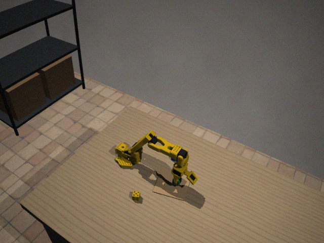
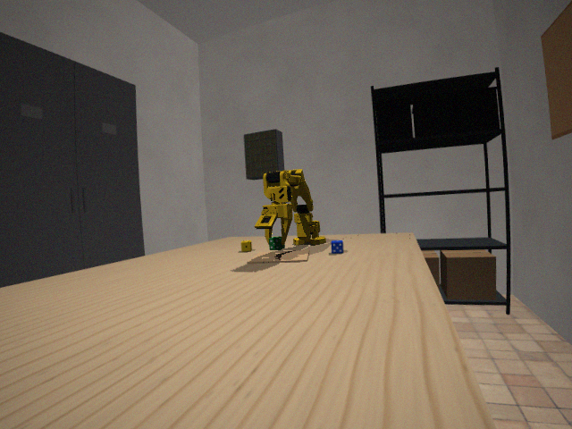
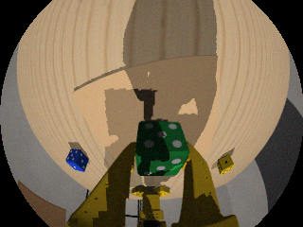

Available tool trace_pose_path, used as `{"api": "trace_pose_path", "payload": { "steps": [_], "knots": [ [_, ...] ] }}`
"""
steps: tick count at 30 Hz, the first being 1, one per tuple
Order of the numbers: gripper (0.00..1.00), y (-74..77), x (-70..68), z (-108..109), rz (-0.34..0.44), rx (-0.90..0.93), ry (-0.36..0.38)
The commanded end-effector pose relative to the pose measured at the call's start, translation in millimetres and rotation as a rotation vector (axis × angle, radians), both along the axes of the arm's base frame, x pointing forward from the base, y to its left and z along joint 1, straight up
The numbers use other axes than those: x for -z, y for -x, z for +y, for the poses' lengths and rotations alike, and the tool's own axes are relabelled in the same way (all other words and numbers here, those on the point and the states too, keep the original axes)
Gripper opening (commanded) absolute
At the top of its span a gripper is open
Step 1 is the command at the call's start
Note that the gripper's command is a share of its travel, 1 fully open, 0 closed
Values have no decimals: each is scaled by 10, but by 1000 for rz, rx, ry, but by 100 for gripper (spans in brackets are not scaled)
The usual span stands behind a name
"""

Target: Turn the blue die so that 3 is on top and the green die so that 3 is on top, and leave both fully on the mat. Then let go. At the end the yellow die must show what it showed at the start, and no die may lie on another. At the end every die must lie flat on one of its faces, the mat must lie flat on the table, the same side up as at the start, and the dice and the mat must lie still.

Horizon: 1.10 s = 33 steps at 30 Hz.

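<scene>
Nearby, yellow die (image 1: pixel 135 195) (image 2: pixel 246 246) (image 3: pixel 225 164) and blue die (image 1: pixel 173 159) (image 2: pixel 337 247) (image 3: pixel 77 160) off mat (image 1: pixel 164 190) (image 2: pixel 300 256) (image 3: pixel 90 106); tool (image 1: pixel 177 180) (image 2: pixel 275 244) (image 3: pixel 161 151) gripping green die (image 1: pixel 178 180) (image 2: pixel 275 242) (image 3: pixel 161 148).

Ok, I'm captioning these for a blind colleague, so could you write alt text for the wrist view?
A green die is clamped in the yellow gripper above a tan mat on a wooden table. A blue die sits off the mat at left, a yellow die at right.
</scene>
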<state>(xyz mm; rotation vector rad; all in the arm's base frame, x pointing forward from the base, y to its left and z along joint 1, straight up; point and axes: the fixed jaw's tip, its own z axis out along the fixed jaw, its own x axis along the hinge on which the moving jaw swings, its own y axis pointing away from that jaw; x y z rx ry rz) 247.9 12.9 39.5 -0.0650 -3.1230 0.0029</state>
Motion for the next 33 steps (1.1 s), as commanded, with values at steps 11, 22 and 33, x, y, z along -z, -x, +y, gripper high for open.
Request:
{"api": "trace_pose_path", "payload": {
  "steps": [11, 22, 33],
  "knots": [
    [0, -53, -42, 20, -50, -1, -2],
    [0, -56, 15, 20, -50, -1, -2],
    [0, -58, 49, 20, -50, -1, -2]
  ]
}}
